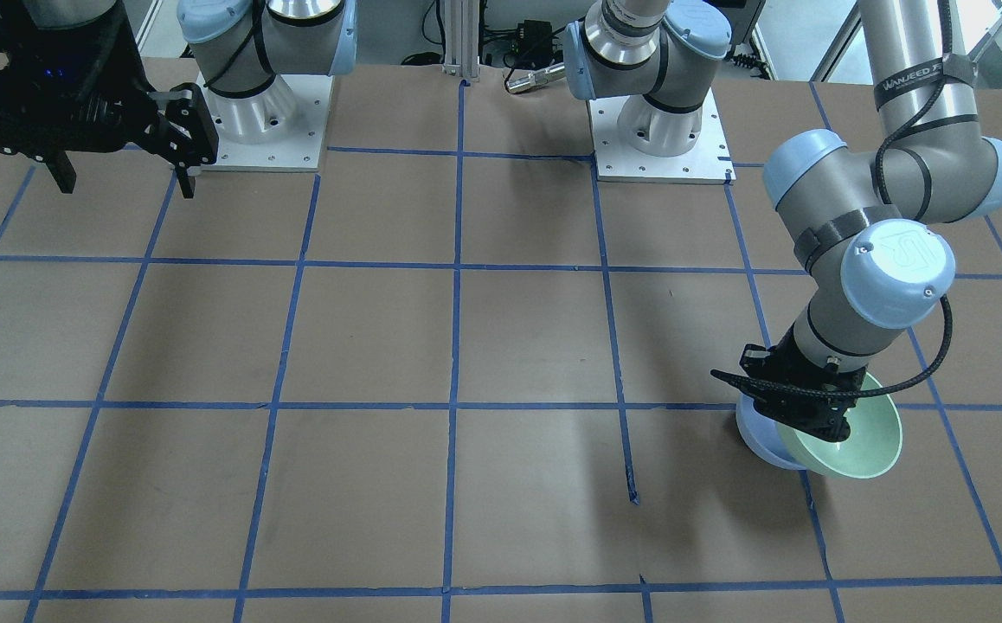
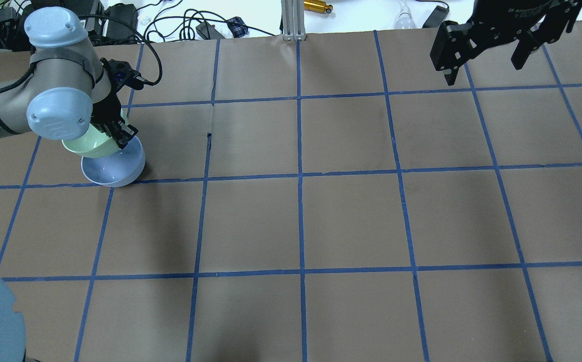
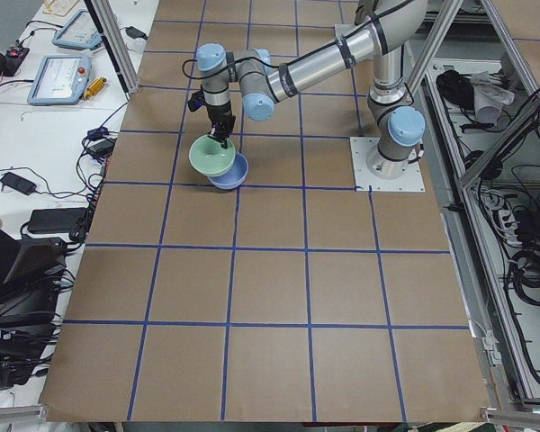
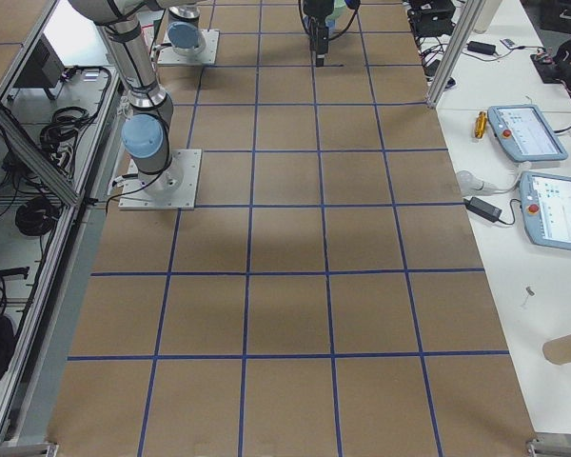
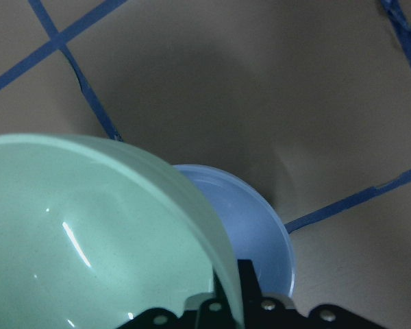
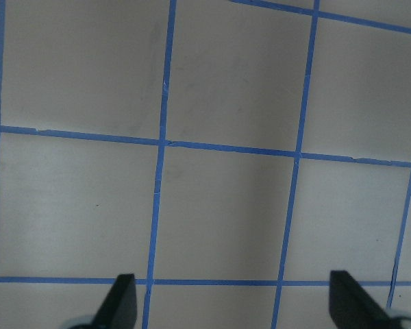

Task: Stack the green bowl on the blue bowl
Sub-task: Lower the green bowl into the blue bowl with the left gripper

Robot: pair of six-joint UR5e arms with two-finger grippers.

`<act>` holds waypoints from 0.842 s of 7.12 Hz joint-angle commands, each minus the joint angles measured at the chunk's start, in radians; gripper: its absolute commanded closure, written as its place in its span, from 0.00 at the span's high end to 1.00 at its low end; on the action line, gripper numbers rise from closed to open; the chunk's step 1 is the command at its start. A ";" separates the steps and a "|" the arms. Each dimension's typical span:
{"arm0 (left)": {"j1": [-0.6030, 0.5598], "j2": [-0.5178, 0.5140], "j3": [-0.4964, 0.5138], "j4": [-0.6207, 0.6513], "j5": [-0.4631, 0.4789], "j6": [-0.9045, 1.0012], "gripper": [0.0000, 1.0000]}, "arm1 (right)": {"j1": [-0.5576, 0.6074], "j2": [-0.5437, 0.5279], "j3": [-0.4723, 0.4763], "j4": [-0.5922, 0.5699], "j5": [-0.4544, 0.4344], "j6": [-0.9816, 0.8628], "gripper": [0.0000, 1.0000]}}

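Nearest the left wrist lens: green bowl (image 5: pixel 89 233), steeply tilted, glossy inside turned toward the camera. Pinched at the rim by left gripper (image 2: pixel 118 133), fingers pressed onto the wall, apparently one inside and one outside. Held off the table (image 2: pixel 351 221), low edge hanging over the blue bowl (image 5: pixel 257 229). Overlaps its mouth but not seated. Contact between the two impossible to tell.

Just behind and below: blue bowl upright on the table, robot's left side, beside a tape (image 2: pixel 251 176) line.

Handling, as judgement only:
- Looks rigid, thin-walled and light, likely plastic or melamine.
- Smooth glaze, so slippery under a rim pinch and prone to swinging or rotating in the jaws.
- Could chip or bounce if dropped from height, so calls for levelling, lowering and release close to the blue rim.
- Best hold already in use: rim wall, fingers straddling it. No handle or lip anywhere else.
- Risk of nudging the blue bowl sideways, equally light and loose on smooth paper.
- Needs centring first. Shallow nesting only, given similar sizes.

Farthest: right gripper (image 2: pixel 483 68), spread wide, empty, raised over the far right of the table, well apart from both bowls.
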State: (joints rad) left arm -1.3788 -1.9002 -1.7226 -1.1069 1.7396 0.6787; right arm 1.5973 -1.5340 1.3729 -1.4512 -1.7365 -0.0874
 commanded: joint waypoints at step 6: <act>-0.003 0.003 -0.037 -0.011 0.012 -0.007 0.33 | 0.001 0.000 0.000 0.000 0.000 0.000 1.00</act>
State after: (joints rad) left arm -1.3791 -1.8976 -1.7570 -1.1157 1.7564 0.6742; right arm 1.5979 -1.5340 1.3729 -1.4511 -1.7364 -0.0874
